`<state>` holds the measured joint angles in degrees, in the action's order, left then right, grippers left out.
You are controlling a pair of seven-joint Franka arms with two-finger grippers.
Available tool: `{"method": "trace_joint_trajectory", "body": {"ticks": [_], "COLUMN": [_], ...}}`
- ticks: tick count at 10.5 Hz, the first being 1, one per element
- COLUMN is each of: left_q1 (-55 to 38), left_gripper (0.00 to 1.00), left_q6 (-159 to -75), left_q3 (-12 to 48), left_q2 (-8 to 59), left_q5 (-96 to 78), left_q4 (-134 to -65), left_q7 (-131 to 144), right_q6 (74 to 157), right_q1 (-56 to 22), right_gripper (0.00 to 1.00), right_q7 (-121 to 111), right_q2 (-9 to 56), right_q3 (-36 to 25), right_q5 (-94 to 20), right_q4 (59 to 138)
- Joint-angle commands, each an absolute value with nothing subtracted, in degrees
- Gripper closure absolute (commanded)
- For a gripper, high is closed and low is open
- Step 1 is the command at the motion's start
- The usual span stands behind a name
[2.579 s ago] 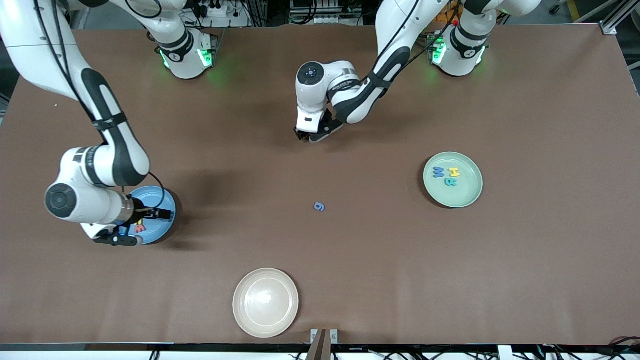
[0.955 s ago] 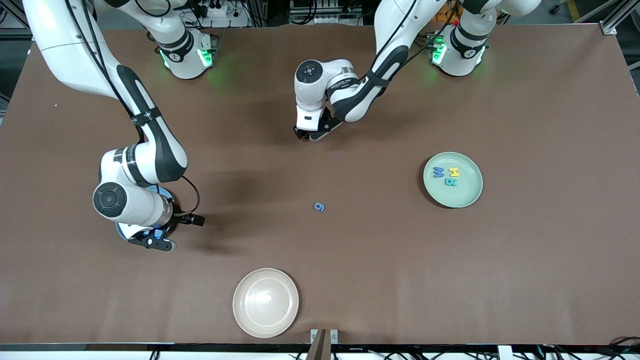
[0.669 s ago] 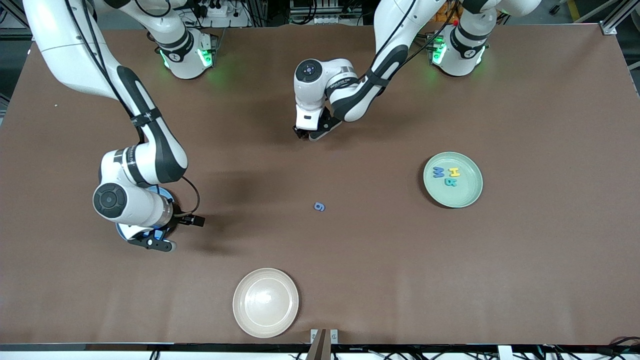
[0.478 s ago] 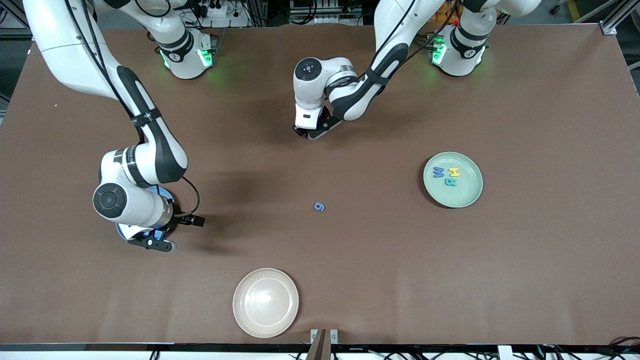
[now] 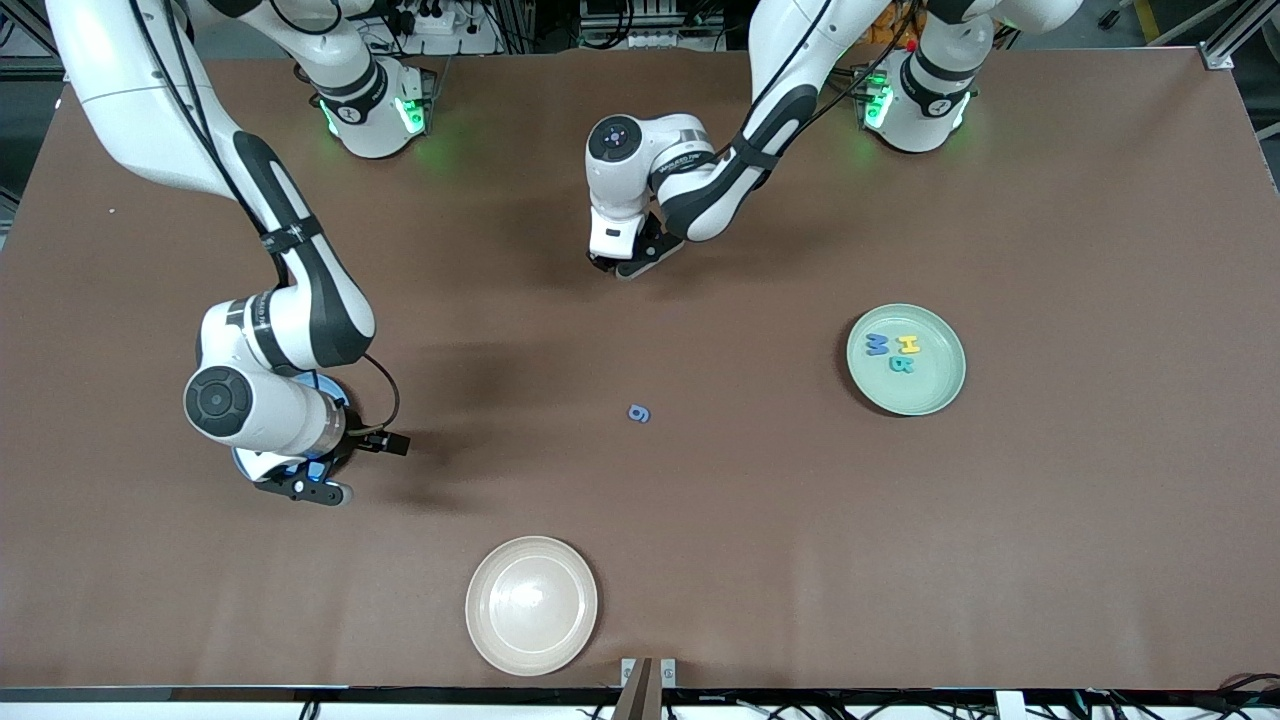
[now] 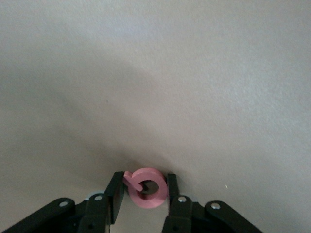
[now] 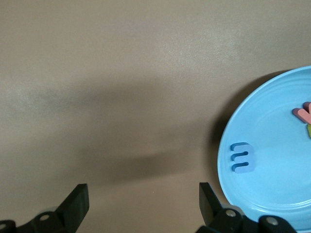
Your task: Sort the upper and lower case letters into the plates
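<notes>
Brown table (image 5: 900, 560) all round: left gripper (image 6: 144, 190) bent low, pinching a pink letter (image 6: 146, 188); right gripper (image 7: 141, 201) spread wide beside the blue plate (image 7: 272, 194).

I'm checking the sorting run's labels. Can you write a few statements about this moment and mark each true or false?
1. The left gripper is shut on a pink letter. True.
2. The green plate holds no letters. False: three letters lie in it, blue, yellow and teal.
3. The right gripper is open and holds nothing. True.
4. A small blue letter lies in the cream plate. False: it lies on the bare table, farther from the front camera than that plate, which holds no letter.
5. The blue plate holds a blue letter. True.
</notes>
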<state>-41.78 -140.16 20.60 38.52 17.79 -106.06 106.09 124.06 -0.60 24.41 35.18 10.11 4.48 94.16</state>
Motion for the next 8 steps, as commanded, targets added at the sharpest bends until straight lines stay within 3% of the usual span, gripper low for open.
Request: {"method": "trace_joint_trajectory", "body": {"ticks": [1,4,8], "left_q1": [-39.0,-32.3,-18.6], "left_gripper": [0.92,0.93,0.94], "left_q6": [-134.8,-130.4,-124.6], "left_q3": [21.0,22.3,23.2], "left_q2": [34.8,31.0,26.3], "left_q5": [17.8,14.5,14.2], "left_q4": [-106.2,-106.8,-111.6], "left_q7": [101.5,89.3,69.4], "right_q6": [123.4,123.7,124.0], "right_q1": [-1.9,-2.3,-10.2], "right_gripper": [0.00,0.00,0.00], "right_q7": [27.0,27.6,39.7], "right_q2": [36.2,36.4,40.3], "right_q3": [10.2,10.2,10.2], "right_q5": [4.5,4.4,4.9], "right_q4": [91.9,91.8,88.1]}}
